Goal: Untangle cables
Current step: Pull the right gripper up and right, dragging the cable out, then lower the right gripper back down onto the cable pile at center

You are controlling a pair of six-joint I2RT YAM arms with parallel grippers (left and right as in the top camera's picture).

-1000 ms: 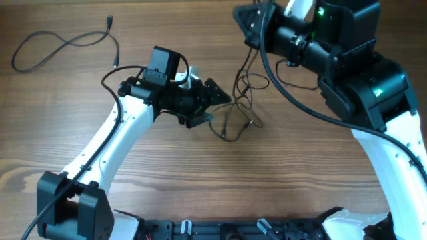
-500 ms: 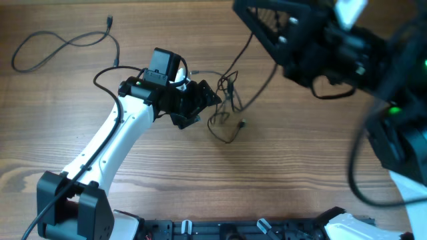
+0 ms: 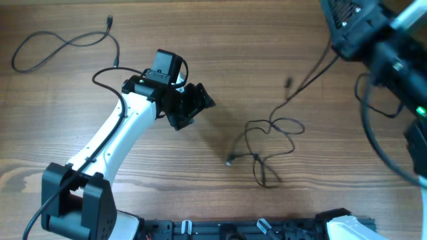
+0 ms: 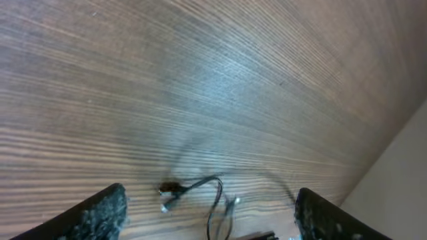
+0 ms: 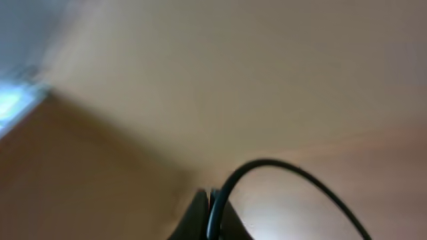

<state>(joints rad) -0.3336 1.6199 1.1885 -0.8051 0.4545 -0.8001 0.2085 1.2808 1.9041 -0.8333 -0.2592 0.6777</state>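
A loose tangle of thin black cables (image 3: pixel 267 143) lies on the wood right of centre, a small plug (image 3: pixel 230 160) at its left end. One strand (image 3: pixel 310 77) rises from it to my blurred right arm (image 3: pixel 373 40) at the top right. In the right wrist view my right gripper (image 5: pixel 212 212) is shut on a black cable (image 5: pixel 267 163) that arcs away to the right. My left gripper (image 3: pixel 199 101) is open and empty, left of the tangle and apart from it. In the left wrist view its gripper (image 4: pixel 208 200) frames the cable ends (image 4: pixel 200 190) on the table beyond.
A separate thin black cable (image 3: pixel 60 45) lies spread at the far left, with plugs at its ends. The left arm's own thicker cable (image 3: pixel 110 73) loops beside its wrist. The robot base frame (image 3: pixel 227 230) runs along the front edge.
My right arm has swung up and to the right, dragging the tangle rightward and toward the front, away from my left gripper. The left arm has barely moved.
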